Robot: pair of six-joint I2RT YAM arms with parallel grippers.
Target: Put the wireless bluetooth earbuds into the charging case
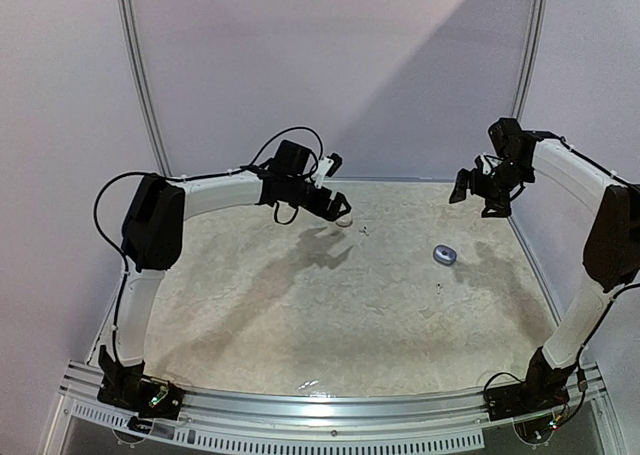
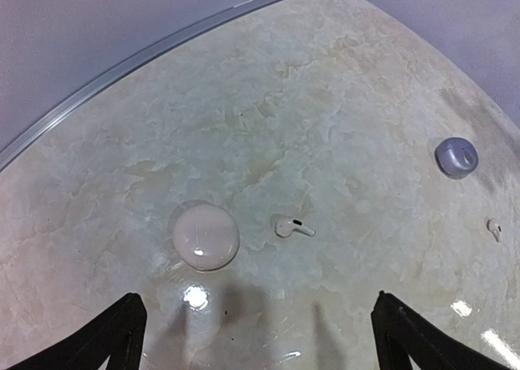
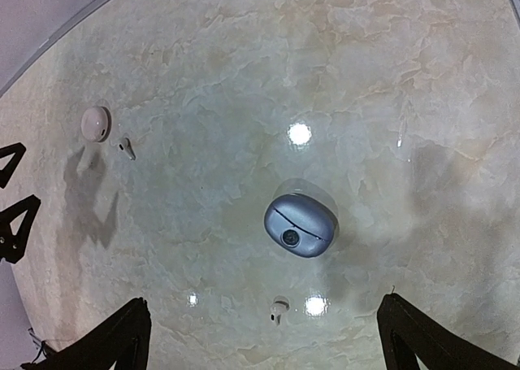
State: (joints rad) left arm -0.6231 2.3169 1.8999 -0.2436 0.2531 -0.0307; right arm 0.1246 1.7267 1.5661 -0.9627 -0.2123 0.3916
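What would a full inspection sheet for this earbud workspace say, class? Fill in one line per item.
Surface: glossy marble-look table with glare spots.
Job's things: left earbud lies beside the round white case; right earbud lies near the oval blue-grey case, which looks closed. Neither is inserted.
Clutter: nothing seen.
Claws: left claw open, empty, above the round white case; right claw open, empty, raised.
Cables: black cable loops over the left arm.
Surroundings: pale walls; metal rail at the near edge.
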